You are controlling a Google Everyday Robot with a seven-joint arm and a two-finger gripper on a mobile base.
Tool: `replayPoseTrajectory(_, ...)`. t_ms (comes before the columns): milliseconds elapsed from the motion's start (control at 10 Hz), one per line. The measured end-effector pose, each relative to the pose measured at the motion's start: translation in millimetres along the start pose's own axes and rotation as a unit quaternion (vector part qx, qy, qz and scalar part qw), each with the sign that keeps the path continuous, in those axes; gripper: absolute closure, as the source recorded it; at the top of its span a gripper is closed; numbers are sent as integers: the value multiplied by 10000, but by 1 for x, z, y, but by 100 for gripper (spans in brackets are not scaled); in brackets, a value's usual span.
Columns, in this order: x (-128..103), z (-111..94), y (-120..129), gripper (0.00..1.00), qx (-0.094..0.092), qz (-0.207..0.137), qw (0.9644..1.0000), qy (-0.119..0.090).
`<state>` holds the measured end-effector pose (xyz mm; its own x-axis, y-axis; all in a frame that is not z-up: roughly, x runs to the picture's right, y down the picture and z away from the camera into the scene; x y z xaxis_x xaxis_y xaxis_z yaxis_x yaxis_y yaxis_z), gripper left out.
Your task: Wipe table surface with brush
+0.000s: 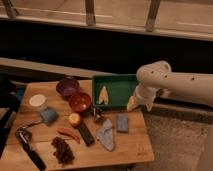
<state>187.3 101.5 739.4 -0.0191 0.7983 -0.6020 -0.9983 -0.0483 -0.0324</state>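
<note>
1. The brush (30, 150) lies flat on the table surface (132, 141) at the lower left of the frame, near the table's left edge.
2. Its long axis runs diagonally. The rounded shiny head points to the upper left and the black handle to the lower right.
3. A dark red cluster (62, 150) sits just right of the handle.
4. The gripper (140, 104) hangs right of centre, at the right end of the green tray (120, 78). Its fingers are spread with nothing between them, well apart from the brush.

end effector (140, 105): jaws apart, at right edge of green tray (120, 87) | brush (29, 149): on table surface (135, 144), lower-left corner
</note>
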Motion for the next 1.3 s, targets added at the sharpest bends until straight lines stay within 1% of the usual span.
replayPoseTrajectory(1100,0,0,0,32,4,-9,10000,-3)
replayPoseTrajectory(1200,1,-2,0,32,53,-62,10000,-5)
replayPoseTrajectory(1300,2,-5,10,32,116,-329,9994,-2)
